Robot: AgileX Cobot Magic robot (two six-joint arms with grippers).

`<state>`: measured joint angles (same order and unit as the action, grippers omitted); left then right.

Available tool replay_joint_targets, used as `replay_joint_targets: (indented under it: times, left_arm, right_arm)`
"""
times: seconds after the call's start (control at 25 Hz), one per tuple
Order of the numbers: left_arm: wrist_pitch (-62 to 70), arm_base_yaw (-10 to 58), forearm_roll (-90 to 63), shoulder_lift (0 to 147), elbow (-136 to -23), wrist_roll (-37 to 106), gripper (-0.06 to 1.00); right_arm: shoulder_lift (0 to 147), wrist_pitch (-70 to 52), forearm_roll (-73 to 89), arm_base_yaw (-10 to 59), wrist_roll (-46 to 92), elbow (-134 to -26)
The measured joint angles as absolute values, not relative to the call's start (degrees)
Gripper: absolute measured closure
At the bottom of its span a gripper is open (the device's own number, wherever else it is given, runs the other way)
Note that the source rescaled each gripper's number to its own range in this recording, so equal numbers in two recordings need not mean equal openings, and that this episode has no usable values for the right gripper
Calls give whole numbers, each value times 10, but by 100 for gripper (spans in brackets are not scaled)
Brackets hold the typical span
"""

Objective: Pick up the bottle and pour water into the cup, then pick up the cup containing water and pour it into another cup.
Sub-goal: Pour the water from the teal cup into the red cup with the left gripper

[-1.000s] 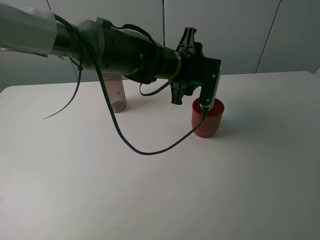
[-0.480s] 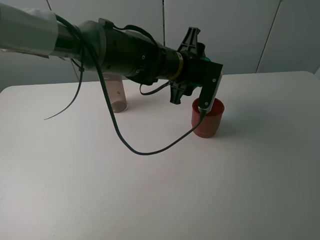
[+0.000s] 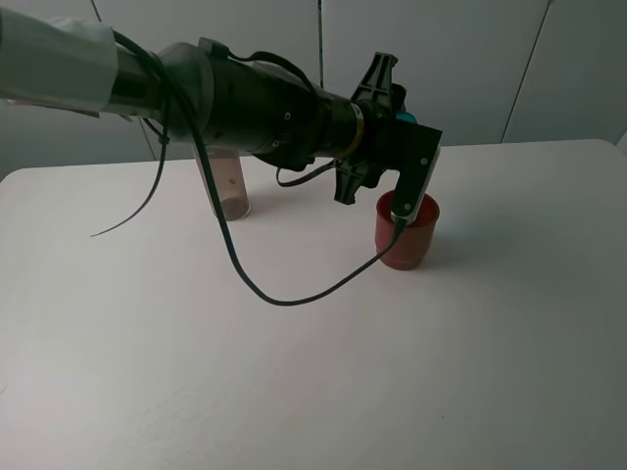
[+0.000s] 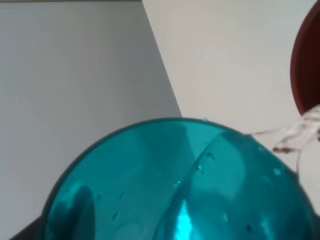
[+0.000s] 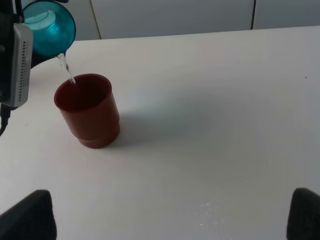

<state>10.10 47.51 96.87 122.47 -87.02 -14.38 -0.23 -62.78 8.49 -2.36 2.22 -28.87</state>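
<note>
The left arm has rolled its wrist a bit more than a moment ago, and the teal cup it holds is tipped further over the red cup. That means the second pour is under way — a thin stream of water falls from the teal cup's lip into the red cup's mouth.

The left jaws are clenched on the teal cup; the left wrist view shows its see-through wall filling the picture, with drops on the inside. I think little water is left in it, but I cannot tell how much.

The red cup stands upright on the worktop, right of the middle, just under the teal cup. It is taking in water, though its level is hidden.

The bottle stands far back on the left, partly behind the arm, well apart from the cups. It looks almost empty.

The right jaws hang released over the near right of the worktop, holding nothing.
</note>
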Motion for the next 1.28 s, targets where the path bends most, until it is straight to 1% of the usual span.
replay_joint_targets:
  times: [0.64, 1.08, 1.28]
  left_arm:
    - [118, 481, 996, 1225, -870, -139, 87]
    - [132, 484, 996, 1225, -870, -77, 87]
    - [132, 486, 996, 1225, -870, -70, 87]
  right_arm:
    - [-2, -628, 85, -24, 22, -289]
    - [-2, -628, 85, -24, 22, -289]
    - [-2, -628, 85, -24, 22, -289]
